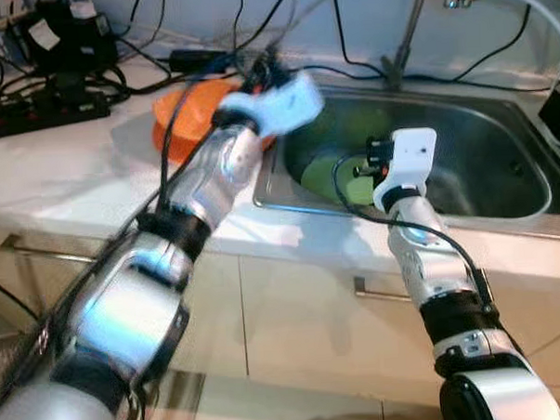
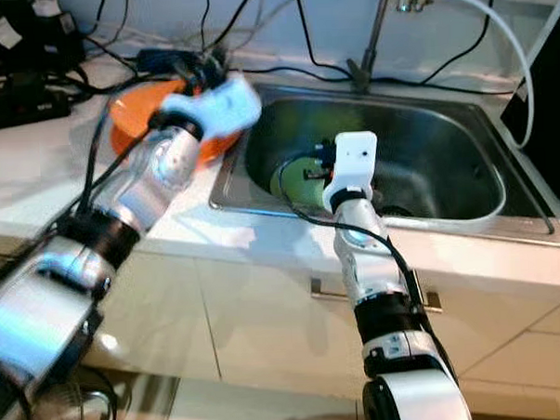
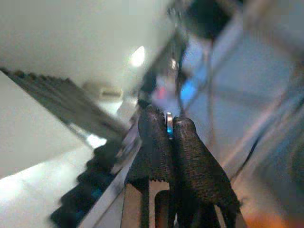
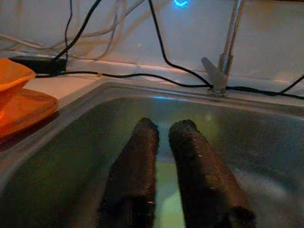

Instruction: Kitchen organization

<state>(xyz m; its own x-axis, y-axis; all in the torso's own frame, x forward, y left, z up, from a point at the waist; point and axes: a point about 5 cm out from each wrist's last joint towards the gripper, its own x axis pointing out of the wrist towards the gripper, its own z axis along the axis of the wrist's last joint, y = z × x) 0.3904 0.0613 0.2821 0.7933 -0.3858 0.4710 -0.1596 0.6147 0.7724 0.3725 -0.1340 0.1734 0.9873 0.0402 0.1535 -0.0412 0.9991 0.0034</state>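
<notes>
Reaching into the sink (image 1: 501, 154), the right gripper (image 4: 164, 130) hangs low over the green plate (image 1: 330, 175) at the basin's near-left, fingers nearly together w/ a slim gap, nothing held. Left gripper (image 3: 166, 126) is up over the orange bowls (image 1: 188, 116) on the counter (image 1: 65, 173), left of the sink; fingers pressed together, blurred. Step looks like fetching the plate. Next prob: spread the right fingers, dip to the rim, pinch, lift out.

— Where's the left arm?
— Stretched forward, blurred; left gripper (image 3: 169, 124) has its fingers pressed together.
— And the right?
— Forearm raised, wrist bent forward; right gripper (image 4: 163, 129) fingers nearly parallel, a narrow gap between them.
</notes>
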